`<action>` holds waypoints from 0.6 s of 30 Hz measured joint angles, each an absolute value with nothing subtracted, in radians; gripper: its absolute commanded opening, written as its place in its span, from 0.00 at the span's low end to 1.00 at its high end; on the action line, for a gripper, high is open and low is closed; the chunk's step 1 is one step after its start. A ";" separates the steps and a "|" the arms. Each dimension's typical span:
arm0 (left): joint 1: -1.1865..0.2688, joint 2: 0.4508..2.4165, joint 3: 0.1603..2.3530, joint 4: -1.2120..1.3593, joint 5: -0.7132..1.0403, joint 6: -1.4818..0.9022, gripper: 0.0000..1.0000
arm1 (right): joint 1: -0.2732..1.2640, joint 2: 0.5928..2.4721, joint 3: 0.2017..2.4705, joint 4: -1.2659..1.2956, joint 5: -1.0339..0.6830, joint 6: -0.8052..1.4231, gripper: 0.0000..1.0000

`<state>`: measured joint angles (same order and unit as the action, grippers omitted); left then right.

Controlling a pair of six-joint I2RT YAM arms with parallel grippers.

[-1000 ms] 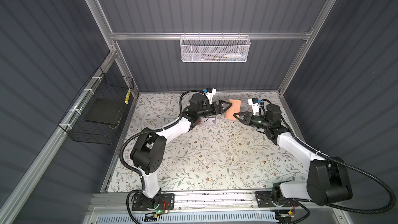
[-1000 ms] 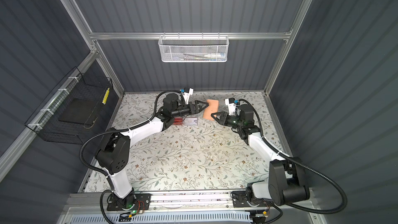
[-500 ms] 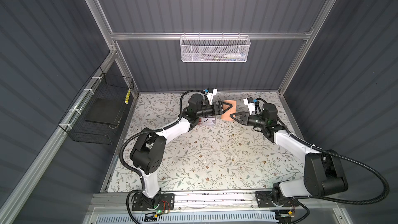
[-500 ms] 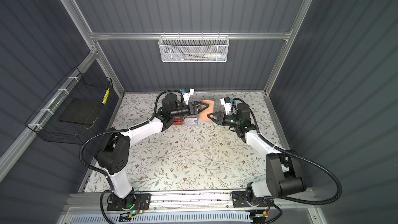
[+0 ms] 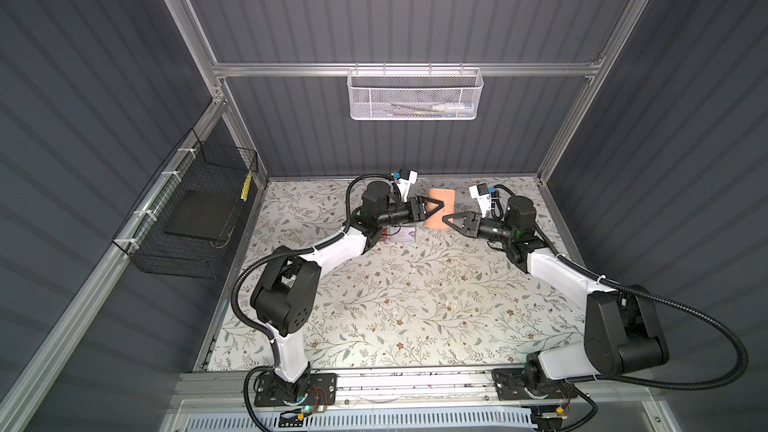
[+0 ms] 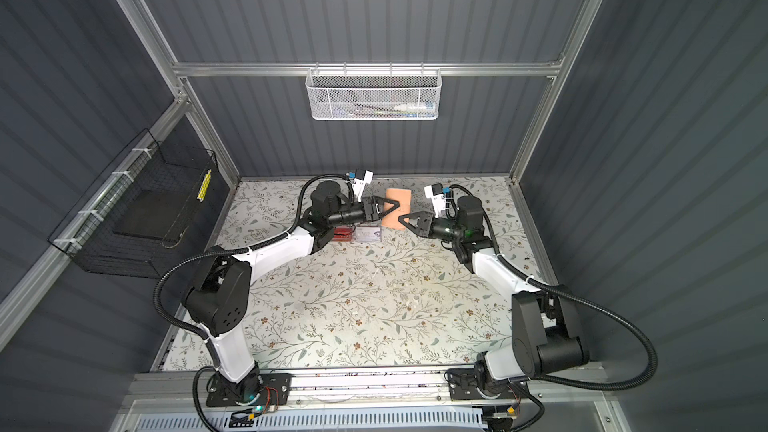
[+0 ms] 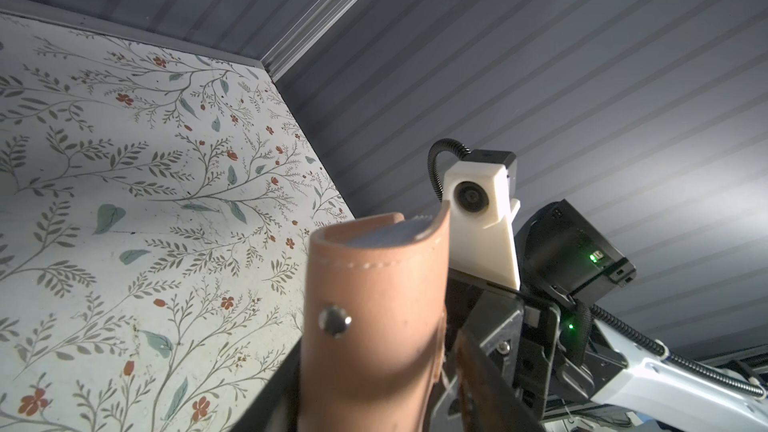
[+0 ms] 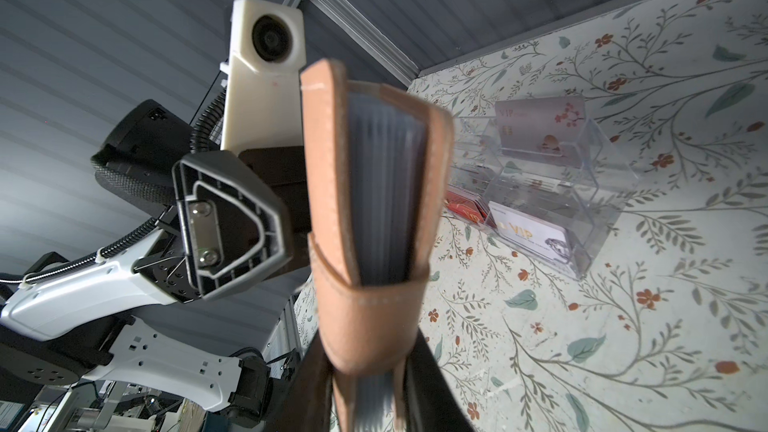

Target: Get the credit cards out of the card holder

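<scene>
Claws nose-to-nose, raised at rear centre: R claw [image 5: 445, 218] clamps card holder [image 5: 444, 195]; L claw [image 5: 440, 204] straddles it, grip unclear.

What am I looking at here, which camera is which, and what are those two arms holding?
Two robot arms stand at the near edge of a flower-patterned table. The two wide pictures look down from overhead; the two close ones come from wrist cameras. The right gripper is clamped on a tan card holder, held up above the table. The left gripper has fingers either side of it; whether it grips is unclear. On the table sits a clear plastic box with cards in it.
</scene>
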<state>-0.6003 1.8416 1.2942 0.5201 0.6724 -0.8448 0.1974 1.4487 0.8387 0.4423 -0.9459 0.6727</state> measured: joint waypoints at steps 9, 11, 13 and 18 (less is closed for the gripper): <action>-0.594 1.842 1.292 0.521 0.676 -0.838 0.24 | 0.194 1.464 0.849 0.433 -0.950 0.685 0.31; -0.595 1.842 1.292 0.521 0.666 -0.839 0.21 | 0.194 1.463 0.849 0.430 -0.938 0.682 0.40; -0.597 1.842 1.292 0.515 0.642 -0.840 0.16 | 0.197 1.461 0.849 0.421 -0.912 0.685 0.50; -0.597 1.842 1.289 0.518 0.558 -0.879 0.05 | 0.202 1.383 0.825 0.415 -0.820 0.716 0.69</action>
